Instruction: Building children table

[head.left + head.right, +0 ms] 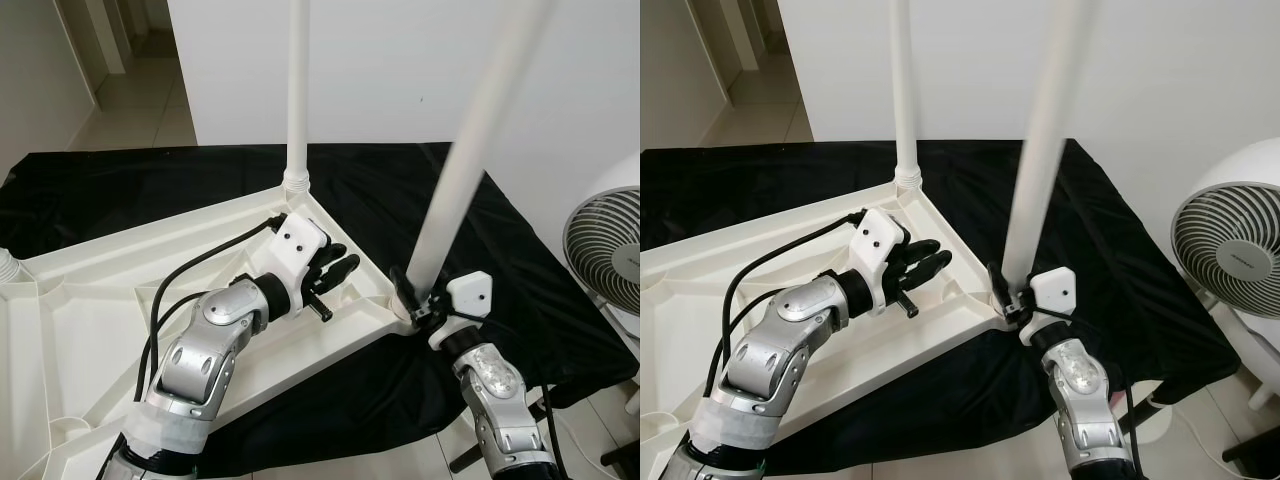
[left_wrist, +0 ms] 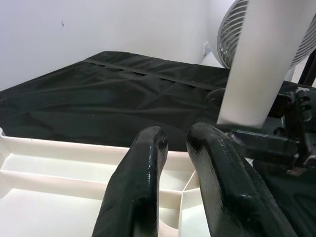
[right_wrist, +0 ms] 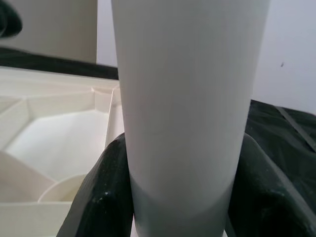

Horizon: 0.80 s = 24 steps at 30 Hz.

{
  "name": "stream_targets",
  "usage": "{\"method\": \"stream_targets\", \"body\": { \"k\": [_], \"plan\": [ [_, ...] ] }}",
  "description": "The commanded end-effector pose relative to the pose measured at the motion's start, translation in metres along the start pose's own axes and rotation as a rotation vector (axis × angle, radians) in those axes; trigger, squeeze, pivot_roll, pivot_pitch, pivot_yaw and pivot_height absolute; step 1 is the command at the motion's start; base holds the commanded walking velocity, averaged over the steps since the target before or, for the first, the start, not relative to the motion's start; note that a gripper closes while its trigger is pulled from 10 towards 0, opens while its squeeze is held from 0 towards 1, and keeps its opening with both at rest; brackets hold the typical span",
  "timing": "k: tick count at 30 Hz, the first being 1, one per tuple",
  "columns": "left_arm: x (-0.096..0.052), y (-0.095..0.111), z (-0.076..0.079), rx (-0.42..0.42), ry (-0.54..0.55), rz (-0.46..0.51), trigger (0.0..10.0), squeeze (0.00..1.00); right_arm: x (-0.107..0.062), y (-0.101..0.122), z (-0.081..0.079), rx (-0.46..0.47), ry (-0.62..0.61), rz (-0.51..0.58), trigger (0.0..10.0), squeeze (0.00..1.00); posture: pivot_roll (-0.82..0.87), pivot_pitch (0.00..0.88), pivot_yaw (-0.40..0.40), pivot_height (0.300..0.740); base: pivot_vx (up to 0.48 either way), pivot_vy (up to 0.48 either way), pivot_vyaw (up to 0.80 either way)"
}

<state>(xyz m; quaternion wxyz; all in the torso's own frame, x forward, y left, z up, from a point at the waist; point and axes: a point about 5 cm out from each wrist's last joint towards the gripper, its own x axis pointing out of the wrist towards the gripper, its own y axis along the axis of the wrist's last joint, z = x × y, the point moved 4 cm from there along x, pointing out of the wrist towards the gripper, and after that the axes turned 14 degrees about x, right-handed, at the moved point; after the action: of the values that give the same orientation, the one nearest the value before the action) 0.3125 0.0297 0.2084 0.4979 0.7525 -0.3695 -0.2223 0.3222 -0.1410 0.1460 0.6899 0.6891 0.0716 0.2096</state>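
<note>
Right gripper pinching tilted table leg at the near corner of the upturned tabletop.
Leg leans, so it may cross-thread or pop out; corner lies inside the black cloth edge, fan close right. Left gripper open, empty, resting inside the tabletop near the upright leg.

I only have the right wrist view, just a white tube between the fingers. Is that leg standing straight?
Observer: No. The leg in the right gripper leans, with its top tipped toward the robot's right. Its base is at the near corner of the upturned tabletop.
Operator: Any other leg on?
Observer: One. The far leg stands upright at the far corner.
Operator: Where's the left arm?
Observer: The left gripper hovers over the tabletop's underside, between the two legs.
</note>
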Motion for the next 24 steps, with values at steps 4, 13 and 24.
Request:
{"method": "stream_targets", "body": {
  "k": [4,13,24],
  "plan": [
    [-0.001,0.004,-0.006,0.012,0.055,-0.004,10.0,0.00,-0.005,-0.034,0.002,0.019,-0.004,-0.180,10.0,0.00,0.03,0.038,0.013,0.740,0.000,0.000,0.00],
    [-0.002,0.005,-0.005,0.013,0.052,-0.003,10.0,0.00,-0.008,-0.041,0.007,0.112,-0.041,-0.192,10.0,0.00,0.03,0.044,0.015,0.740,0.000,0.000,0.00],
    [-0.003,0.006,-0.005,0.016,0.048,-0.003,10.0,0.00,-0.009,-0.046,0.017,0.268,-0.105,-0.229,10.0,0.00,0.03,0.049,0.018,0.740,0.000,0.000,0.00]
  ]
}}
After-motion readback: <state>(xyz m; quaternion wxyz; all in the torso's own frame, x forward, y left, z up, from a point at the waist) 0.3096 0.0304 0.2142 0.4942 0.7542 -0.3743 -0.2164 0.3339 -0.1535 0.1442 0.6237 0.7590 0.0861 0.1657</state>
